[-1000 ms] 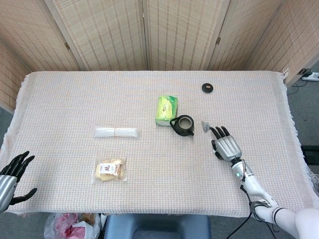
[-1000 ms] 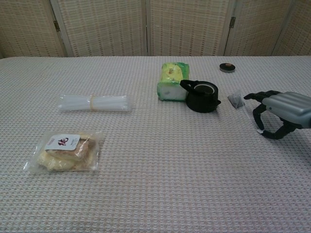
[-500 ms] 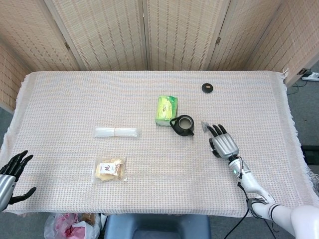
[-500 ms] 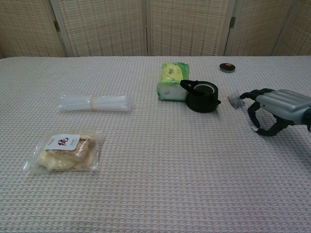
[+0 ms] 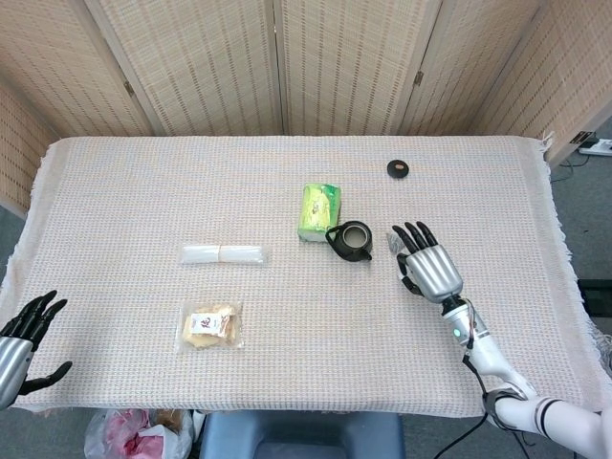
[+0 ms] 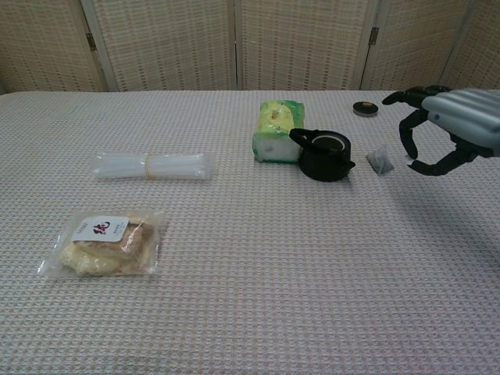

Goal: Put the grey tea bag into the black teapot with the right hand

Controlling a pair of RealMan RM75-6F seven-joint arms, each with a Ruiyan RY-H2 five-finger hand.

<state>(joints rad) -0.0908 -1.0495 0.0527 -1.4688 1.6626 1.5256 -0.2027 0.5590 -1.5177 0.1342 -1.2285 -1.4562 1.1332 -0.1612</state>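
Grey tea bag (image 5: 393, 242) lies right of centre in the head view, just beside the black teapot (image 5: 352, 240); the right hand (image 5: 429, 269) hovers over it, thumb and finger pinched, holding the tea bag's tag. The left hand (image 5: 21, 337), lower left, is open.

In the chest view, the tea bag (image 6: 381, 160) lies on the woven cloth (image 6: 258, 258), right hand (image 6: 445, 125) above at upper right.

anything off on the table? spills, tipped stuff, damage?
Nothing stands out. Black teapot sits upright, its lid off and lying apart at the back. Grey tea bag lies intact beside the pot; right hand hovers above it.
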